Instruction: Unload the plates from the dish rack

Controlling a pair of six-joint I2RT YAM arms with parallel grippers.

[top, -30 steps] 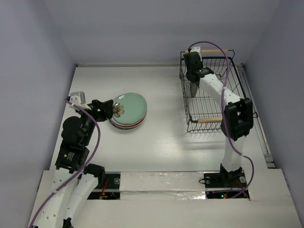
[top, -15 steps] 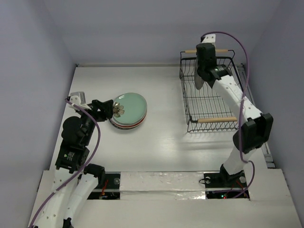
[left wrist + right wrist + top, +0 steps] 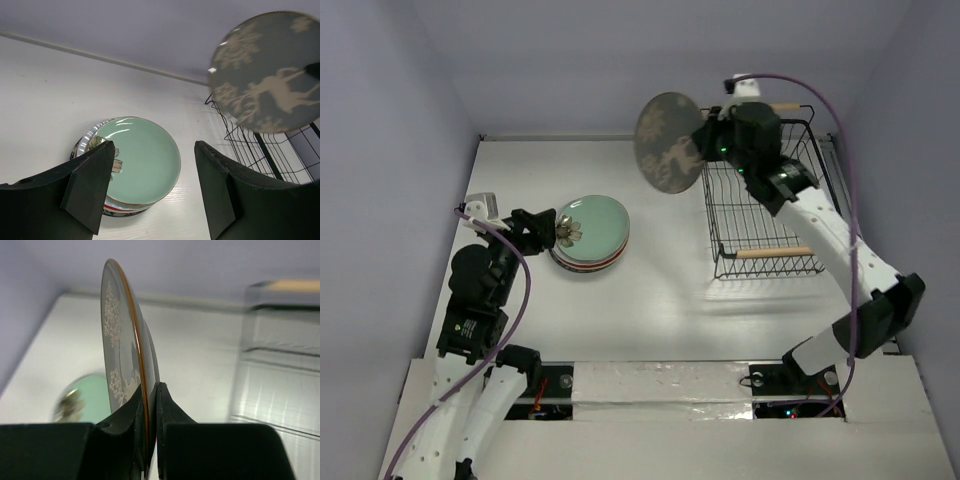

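The left pincer [image 3: 558,231] hangs spread wide and empty at the near-left rim of the stack of plates [image 3: 592,238] on the counter [image 3: 650,300], with the mint green plate [image 3: 142,160] on top. To the right, the dish rack [image 3: 715,225] now shows no plate inside. Beyond it, the right pincer [image 3: 148,395], down in the rack a second ago, grips the dark reindeer plate [image 3: 667,142] by its rim, lifted up and left, clear of the wires. This is likely the last plate, so only stacking remains.
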